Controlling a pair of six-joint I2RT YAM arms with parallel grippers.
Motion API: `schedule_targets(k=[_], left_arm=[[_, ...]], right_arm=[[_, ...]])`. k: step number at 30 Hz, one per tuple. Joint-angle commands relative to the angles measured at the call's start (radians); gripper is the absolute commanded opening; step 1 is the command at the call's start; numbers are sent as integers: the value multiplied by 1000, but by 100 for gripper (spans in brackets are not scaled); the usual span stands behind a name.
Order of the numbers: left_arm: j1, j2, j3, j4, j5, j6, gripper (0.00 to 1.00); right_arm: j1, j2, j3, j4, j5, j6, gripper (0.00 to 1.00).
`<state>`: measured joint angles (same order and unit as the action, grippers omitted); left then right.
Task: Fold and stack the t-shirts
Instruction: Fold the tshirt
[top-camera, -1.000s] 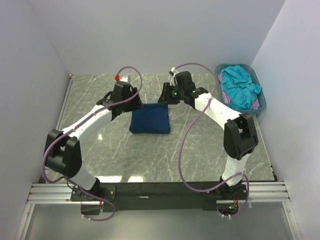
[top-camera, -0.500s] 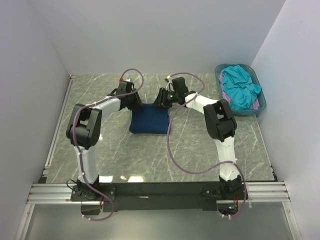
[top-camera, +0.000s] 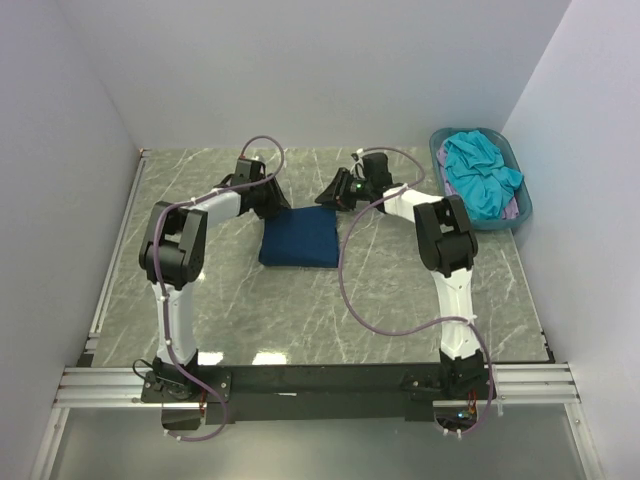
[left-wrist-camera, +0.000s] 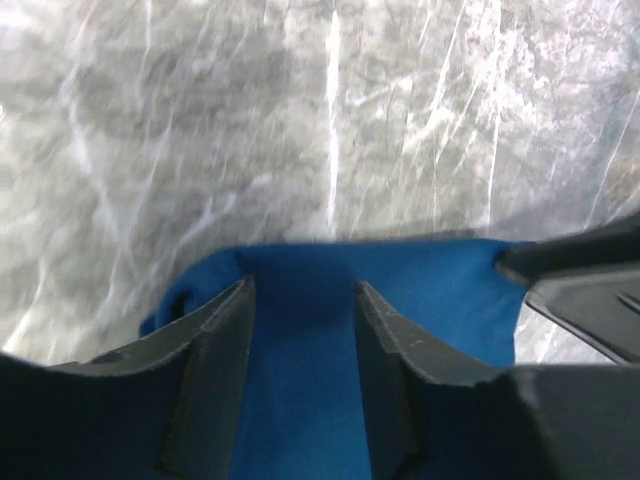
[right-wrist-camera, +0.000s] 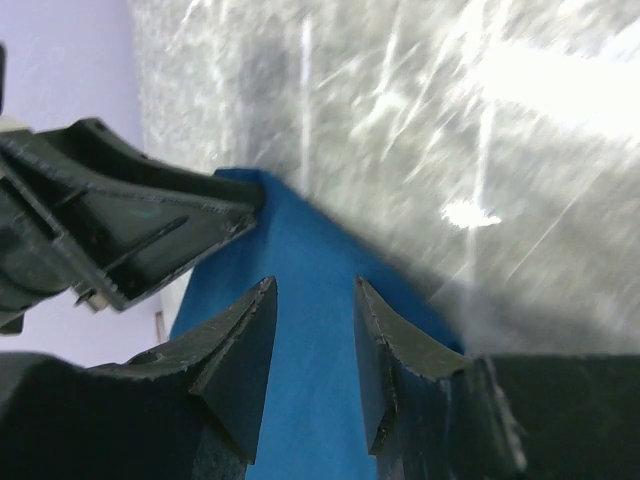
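Note:
A dark navy t-shirt (top-camera: 300, 238) lies folded into a small rectangle in the middle of the table. My left gripper (top-camera: 278, 206) hovers at its far left corner and my right gripper (top-camera: 326, 198) at its far right corner. In the left wrist view the left gripper (left-wrist-camera: 300, 286) is open, with the blue cloth (left-wrist-camera: 440, 290) lying below the gap. The right gripper (right-wrist-camera: 315, 286) is also open over the cloth (right-wrist-camera: 300, 240), nothing pinched. A turquoise t-shirt (top-camera: 478, 172) is heaped in the basket on top of a pale lilac one (top-camera: 512, 208).
The teal plastic basket (top-camera: 524, 200) stands at the far right corner against the wall. The marble table (top-camera: 250, 300) is walled on three sides. Each wrist view shows the other gripper close by: the right one (left-wrist-camera: 590, 270), the left one (right-wrist-camera: 150, 220).
Both arms have come down towards the table, and the grippers have shifted slightly along the shirt's far edge. The left jaws narrowed, then widened again. The shirt stays flat.

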<state>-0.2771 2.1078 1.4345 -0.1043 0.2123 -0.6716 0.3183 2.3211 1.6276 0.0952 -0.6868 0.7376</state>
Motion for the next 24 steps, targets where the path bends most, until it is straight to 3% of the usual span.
schedule_targets(k=[1,6,13,18,24], left_arm=[[7,-126,65,-81,-34,10,51],[0,-285,58,-175,-33,-3,56],[-83,-502,-305,-28,-7,-54,52],[-70,-459,-489,132,30,-144,36],[10,-365,-583,192,84,-215,29]], right_arm=[[7,-162,-40,57,-31,23,44],[27,-331,-228,162,-101,98,43],[87,-396,-440,343,-177,195,38],[93,-324,-511,410,-169,204,34],[68,-206,-535,367,-117,134,28]])
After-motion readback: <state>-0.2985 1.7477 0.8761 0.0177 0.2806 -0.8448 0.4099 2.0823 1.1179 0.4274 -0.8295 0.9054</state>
